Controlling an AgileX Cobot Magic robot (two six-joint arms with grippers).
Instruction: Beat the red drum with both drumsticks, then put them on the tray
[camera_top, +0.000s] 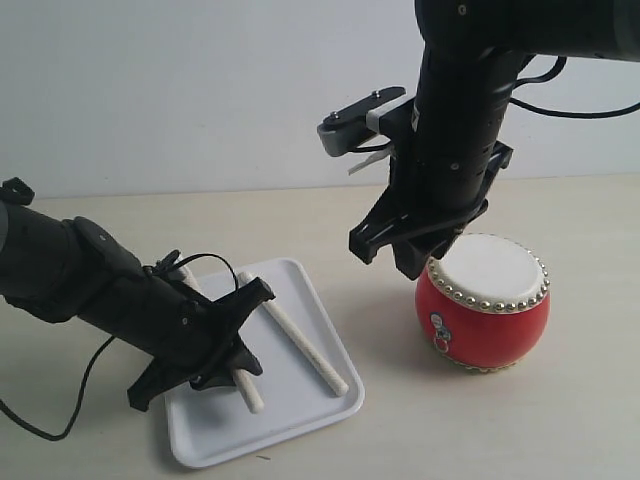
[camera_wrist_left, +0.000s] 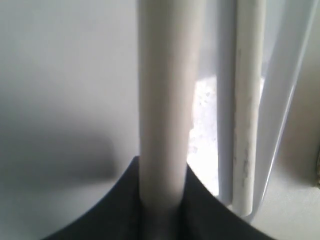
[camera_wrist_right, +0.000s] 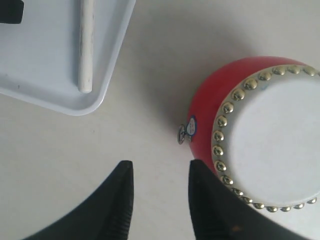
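Note:
The red drum with its cream skin stands on the table at the right. The white tray lies left of it. One drumstick lies loose on the tray. My left gripper is low over the tray, shut on the other drumstick. In the left wrist view that stick runs out from between the jaws of the left gripper, beside the loose stick. My right gripper hangs open and empty above the table, just left of the drum.
Bare cream tabletop surrounds the tray and drum. A black cable trails from the left arm over the table's front left. A pale wall closes the back.

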